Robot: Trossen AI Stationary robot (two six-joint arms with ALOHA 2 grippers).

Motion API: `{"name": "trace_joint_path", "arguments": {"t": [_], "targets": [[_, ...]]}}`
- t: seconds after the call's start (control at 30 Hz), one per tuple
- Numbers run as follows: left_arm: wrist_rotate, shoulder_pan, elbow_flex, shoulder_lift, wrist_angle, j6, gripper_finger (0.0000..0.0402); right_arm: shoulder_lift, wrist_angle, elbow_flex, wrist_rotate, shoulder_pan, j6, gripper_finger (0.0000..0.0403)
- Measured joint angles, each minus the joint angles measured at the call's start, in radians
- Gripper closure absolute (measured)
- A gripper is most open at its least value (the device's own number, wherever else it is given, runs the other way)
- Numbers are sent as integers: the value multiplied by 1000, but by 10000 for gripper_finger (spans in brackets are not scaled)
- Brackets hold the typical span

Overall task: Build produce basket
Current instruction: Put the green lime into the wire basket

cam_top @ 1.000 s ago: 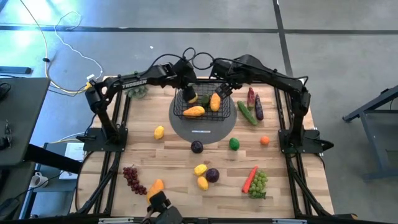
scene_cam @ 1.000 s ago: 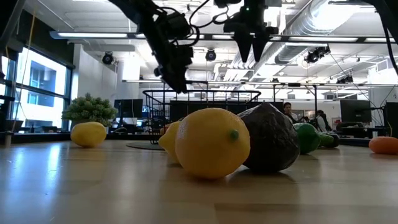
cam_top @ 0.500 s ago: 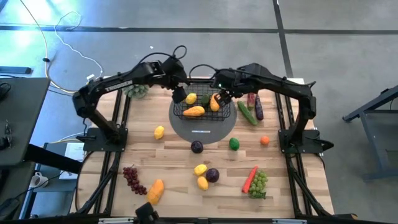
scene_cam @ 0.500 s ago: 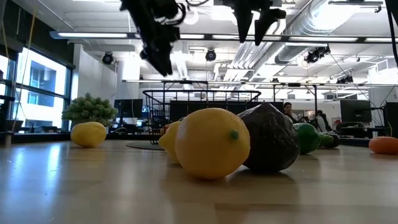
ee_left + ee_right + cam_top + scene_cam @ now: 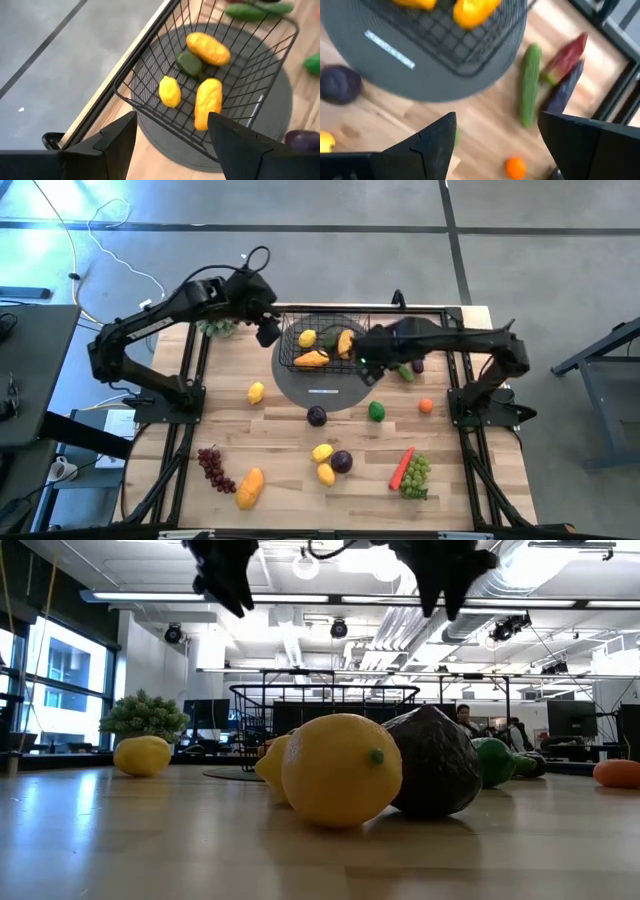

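Observation:
The black wire basket (image 5: 325,345) stands on a grey round disc (image 5: 325,385) at the table's far middle. In it lie a yellow lemon (image 5: 169,92), two orange pieces (image 5: 208,102) and a dark green piece (image 5: 189,63). More produce lies loose on the table's near half, such as a plum (image 5: 316,416) and a carrot (image 5: 401,467). My left gripper (image 5: 268,330) hangs open and empty above the table, just left of the basket. My right gripper (image 5: 368,365) hangs open and empty over the disc's right edge, by the cucumber (image 5: 530,85).
A pale green bushy cluster (image 5: 220,328) sits at the far left. A red piece (image 5: 567,55) and an eggplant (image 5: 565,92) lie beside the cucumber. Lemons (image 5: 322,452), green grapes (image 5: 416,473), purple grapes (image 5: 213,467) and a mango (image 5: 249,487) lie near the front edge.
My left gripper has risen from over the basket and gone toward the table's left edge, clear of the rim. My right gripper has swung from the basket's far right side toward the near edge, past the basket's right side. Both stay open and empty.

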Motion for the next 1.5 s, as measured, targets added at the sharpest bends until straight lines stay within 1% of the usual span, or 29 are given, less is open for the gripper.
{"name": "trace_joint_path", "arguments": {"t": [0.2,0.4,0.67,0.87,1.1,1.5], "targets": [[1,-24,0,-42,-23,-34,167,-137,128,-190,-35,72,121,139],[1,-57,0,-54,-72,-79,167,-224,252,-352,-44,135,228,139],[1,-104,0,-54,-96,-82,167,-230,360,-504,-77,197,351,139],[0,-117,0,-54,-96,-82,167,-230,475,-578,-80,235,369,139],[-2,-117,0,-54,-96,-82,167,-230,589,-677,-62,242,396,139],[-2,-117,0,-54,-96,-86,167,-229,887,-873,-76,242,468,139]]}}
